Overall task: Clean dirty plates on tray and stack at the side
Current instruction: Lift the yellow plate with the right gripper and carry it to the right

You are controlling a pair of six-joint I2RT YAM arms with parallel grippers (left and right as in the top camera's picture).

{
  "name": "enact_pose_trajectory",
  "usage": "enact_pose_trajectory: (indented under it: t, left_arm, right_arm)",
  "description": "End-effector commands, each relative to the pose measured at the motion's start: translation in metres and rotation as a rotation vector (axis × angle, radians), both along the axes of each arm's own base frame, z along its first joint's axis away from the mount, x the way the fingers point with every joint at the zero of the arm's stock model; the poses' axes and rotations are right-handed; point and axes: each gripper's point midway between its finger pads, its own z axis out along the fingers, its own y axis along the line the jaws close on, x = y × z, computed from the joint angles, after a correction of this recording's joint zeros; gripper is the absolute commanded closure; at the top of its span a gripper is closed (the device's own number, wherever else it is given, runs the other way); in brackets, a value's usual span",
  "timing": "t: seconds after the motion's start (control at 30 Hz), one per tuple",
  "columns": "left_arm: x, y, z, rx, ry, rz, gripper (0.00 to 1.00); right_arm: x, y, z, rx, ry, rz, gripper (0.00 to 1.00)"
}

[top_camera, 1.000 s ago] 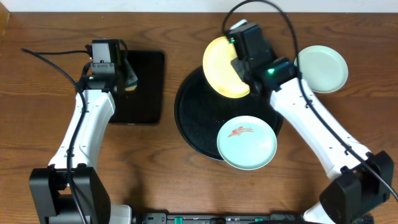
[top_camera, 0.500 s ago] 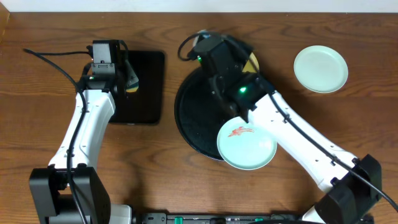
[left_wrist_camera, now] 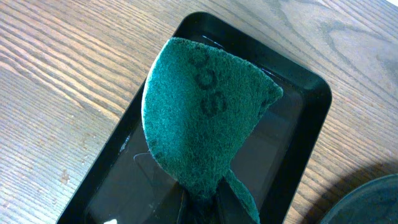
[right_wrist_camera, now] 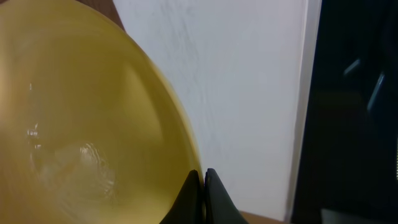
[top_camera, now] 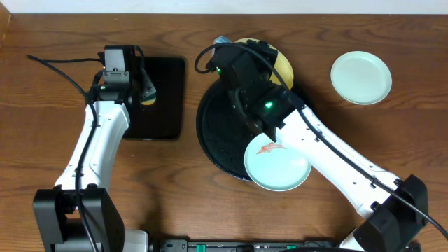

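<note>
The large round black tray (top_camera: 217, 140) lies at the table's middle. A mint-white plate (top_camera: 280, 166) with a red-orange smear rests on its front right rim. A clean mint-white plate (top_camera: 361, 77) lies on the table at the far right. My right gripper (right_wrist_camera: 203, 177) is shut on the rim of the pale yellow plate (right_wrist_camera: 81, 124) and holds it tilted above the tray's far edge; the plate (top_camera: 283, 61) shows partly behind the arm in the overhead view. My left gripper (left_wrist_camera: 202, 202) is shut on a green scouring pad (left_wrist_camera: 202, 112) over the small rectangular black tray (left_wrist_camera: 298, 143).
The small rectangular black tray (top_camera: 164, 98) sits left of the round tray. Black cables run along both arms. The table's far edge is near the yellow plate.
My right arm has swung left, carrying the yellow plate higher above the tray's far edge and tilting it up. The left arm has not moved.
</note>
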Motion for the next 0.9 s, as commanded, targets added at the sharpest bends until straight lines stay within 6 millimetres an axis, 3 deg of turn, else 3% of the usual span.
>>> enact_pose_trajectory:
  t: [0.0,0.17,0.33,0.5,0.6,0.73,0.87]
  left_arm:
    - [-0.001,0.001,0.003,-0.006,-0.009,0.013,0.92]
    - [-0.001,0.001,0.003,-0.006,-0.009,0.014,0.92]
    - [-0.001,0.001,0.003,-0.006,-0.010,0.014,0.92]
    - [-0.001,0.001,0.003,-0.006,-0.009,0.013,0.92]
    - [-0.001,0.001,0.003,-0.006,-0.009,0.014,0.92]
    - [-0.001,0.001,0.003,-0.006,-0.009,0.013,0.92]
    - [-0.001,0.001,0.003,-0.006,-0.009,0.013,0.92]
  right_arm:
    - [0.007,-0.020,0.013,0.122,-0.049,-0.083,0.99]
    - [0.022,-0.057,0.013,0.319,-0.117,-0.244,0.99]
    - [0.039,-0.118,0.006,0.646,-0.219,-0.485,0.99]
    - [0.054,-0.171,-0.033,0.937,-0.055,-0.583,0.99]
    - [0.054,-0.219,-0.052,1.121,0.012,-0.691,0.99]
    - [0.047,-0.290,-0.074,1.358,0.026,-0.851,0.99]
    - [0.027,-0.349,-0.107,1.471,-0.008,-1.071,0.99]
